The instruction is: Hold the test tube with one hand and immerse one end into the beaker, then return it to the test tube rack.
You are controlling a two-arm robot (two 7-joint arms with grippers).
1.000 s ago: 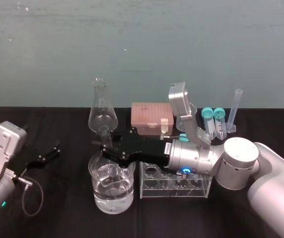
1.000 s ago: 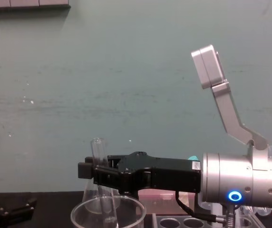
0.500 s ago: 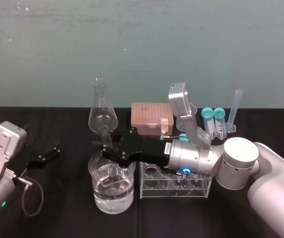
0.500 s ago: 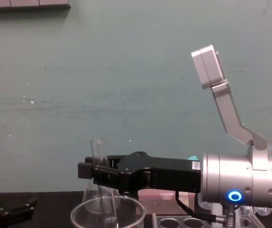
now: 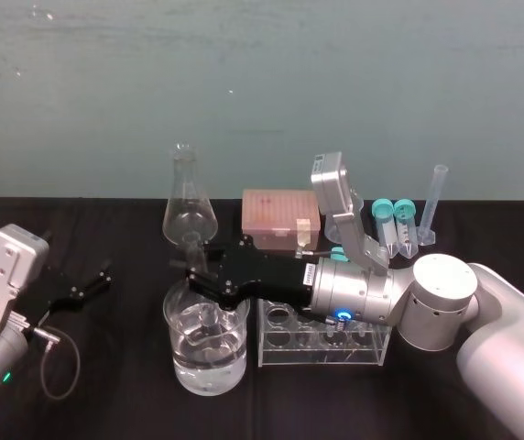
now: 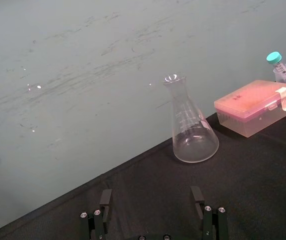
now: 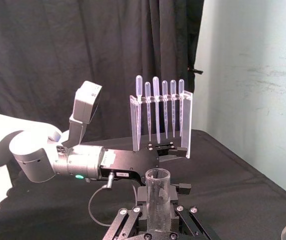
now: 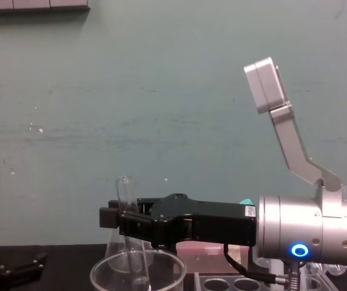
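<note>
The right gripper [image 5: 195,272] is pinching the test tube [image 8: 124,197] upright in the beaker [image 5: 209,362] — test tube rack [image 5: 326,346] just rightward, left gripper [image 5: 81,289] idling open.

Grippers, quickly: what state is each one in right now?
Left gripper: open, empty, parked above the table.
Right gripper: shut on the test tube, its lower end inside the beaker.

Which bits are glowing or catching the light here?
Chest view: a blue ring glows behind the right tool, shut on the test tube. Head view: water in the beaker glints; the left tool rests open at far left. Left wrist view: the flask shines at its rim.
</note>
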